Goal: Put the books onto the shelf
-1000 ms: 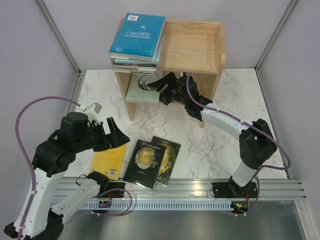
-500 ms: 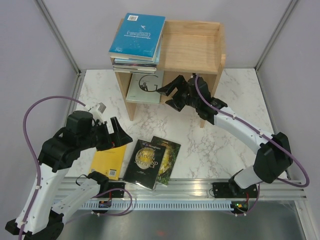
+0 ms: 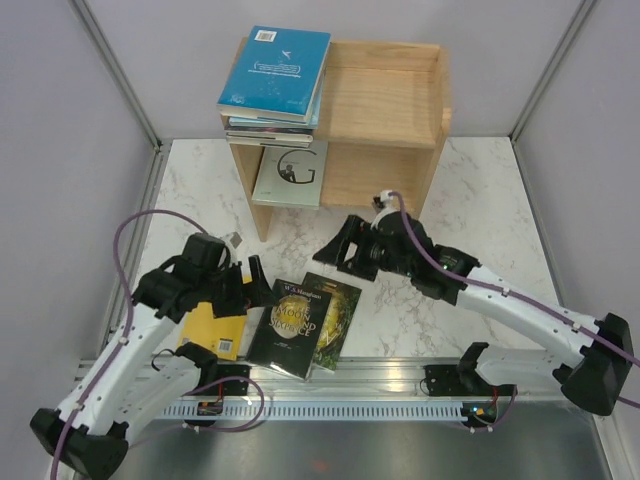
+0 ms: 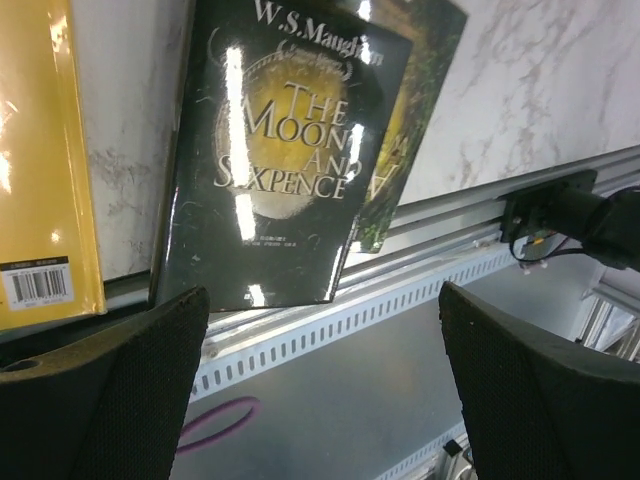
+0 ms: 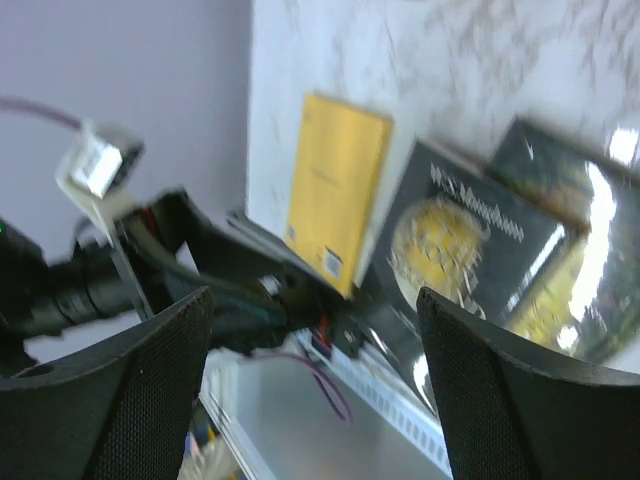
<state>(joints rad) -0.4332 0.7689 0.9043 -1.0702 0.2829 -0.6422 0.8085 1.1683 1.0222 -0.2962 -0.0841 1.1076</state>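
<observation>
**Item 1, near edge.** Metal rail (image 3: 350,375) carrying both arm bases.

**Item 2, worktop (image 3: 470,200), near part.** Three of the books lie flat.
- The yellow book (image 3: 213,325) is at the left.
- The black book with gold title (image 3: 290,322) is just beside it, its near corner reaching over the rail.
- The green illustrated book (image 3: 340,312) is partly tucked under the black one's right edge.

**Item 3, left gripper (image 3: 240,288).** The arm is folded low, with the wrist pitched down above the yellow and black covers. The jaws are spread wide and hold nothing.

**Item 4, right gripper (image 3: 336,255).** The arm is stretched long and low across the worktop, pointing left toward the same books. The jaws are wide apart and empty (the wrist view is blurred, yet nothing sits between the fingers).

**Item 5, far.** Shelf (image 3: 390,100).
- Top tier, left end: a stack of books, teal book (image 3: 275,68) uppermost, overhanging the left rim.
- Lower tier: pale grey-green book (image 3: 288,172), projecting from the open front.

**Hazards, judged.**
- Both grippers are aimed at one cluster, so the arms may touch if both descend.
- Thin, glossy, flat covers offer the jaws little edge, and a slip could shove the black book off the near edge.
- Lifting the black book may drag the green one with it.
- A nudge could topple the overhanging stack.
</observation>
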